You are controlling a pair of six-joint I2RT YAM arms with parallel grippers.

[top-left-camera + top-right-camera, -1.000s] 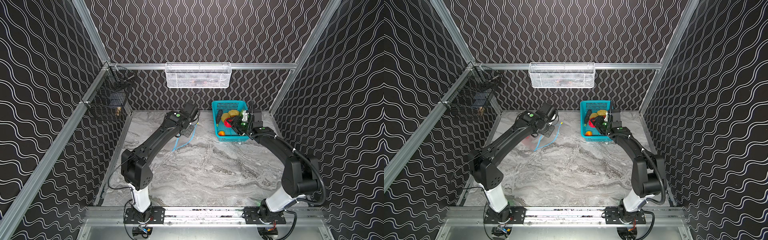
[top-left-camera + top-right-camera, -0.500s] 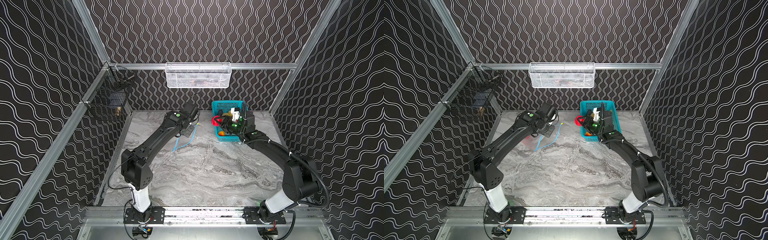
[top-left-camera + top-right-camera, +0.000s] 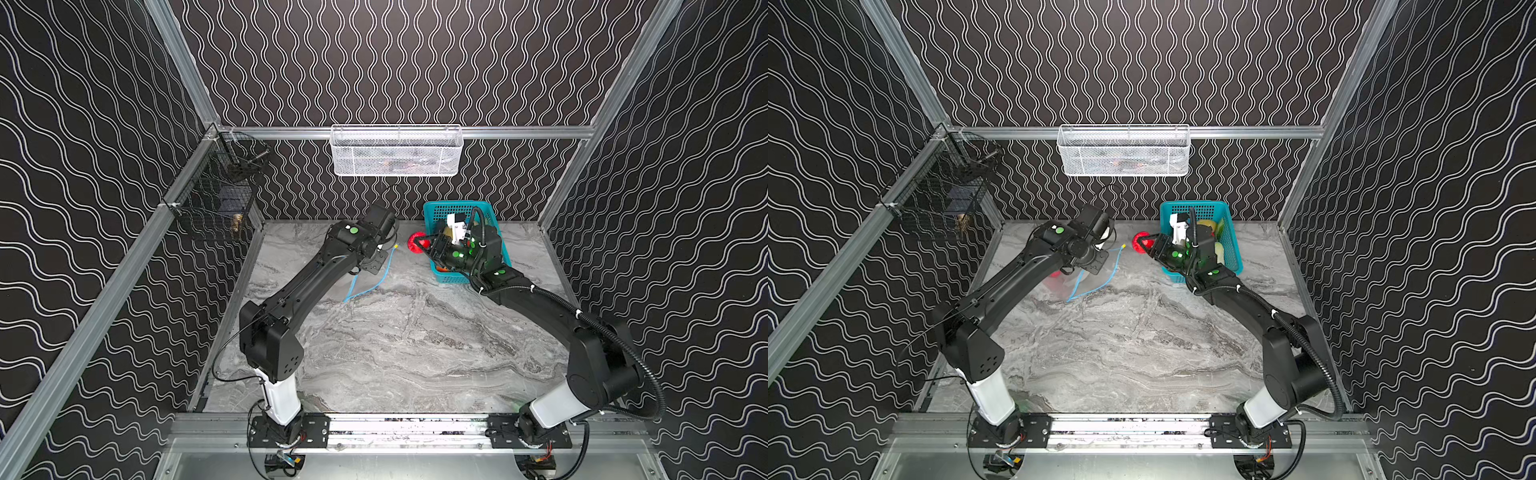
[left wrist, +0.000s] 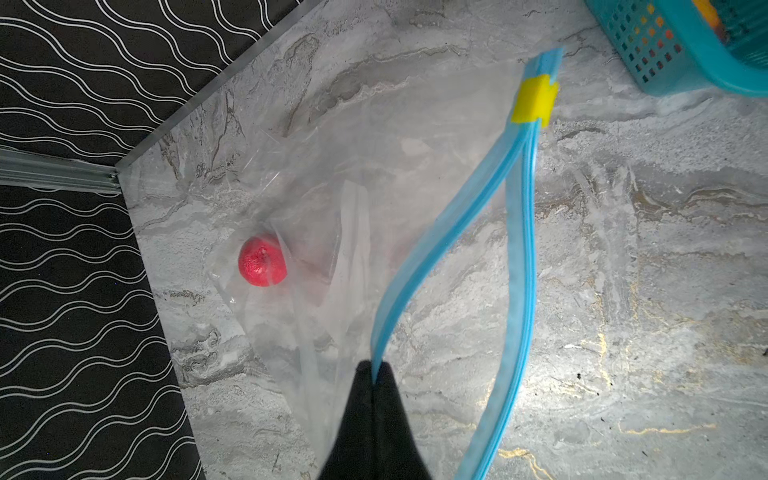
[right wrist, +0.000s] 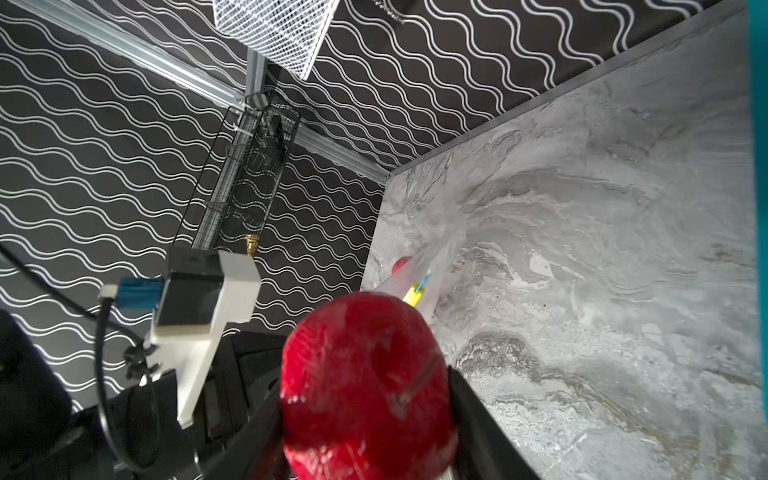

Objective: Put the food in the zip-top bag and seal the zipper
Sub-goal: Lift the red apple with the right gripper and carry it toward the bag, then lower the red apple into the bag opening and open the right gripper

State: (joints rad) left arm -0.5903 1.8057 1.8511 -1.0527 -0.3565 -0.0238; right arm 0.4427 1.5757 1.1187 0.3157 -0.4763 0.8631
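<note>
The left gripper (image 4: 374,376) has its jaws pinched tight on one lip of the zipper (image 4: 440,241). It holds that light-blue strip apart from the other lip, so the zip-top bag (image 4: 353,158) gapes. The yellow slider (image 4: 535,101) sits at the strip's far end. One red tomato (image 4: 262,261) lies inside the bag, on the marble table (image 4: 623,291). In both top views the bag lies just left of centre, under the left arm's wrist. The right gripper (image 5: 365,415) clamps a second tomato (image 3: 417,242) between half-spread jaws, between the bag's slider end and the teal basket (image 3: 457,208). The basket stands right of centre and holds more toy produce (image 3: 1210,227).
</note>
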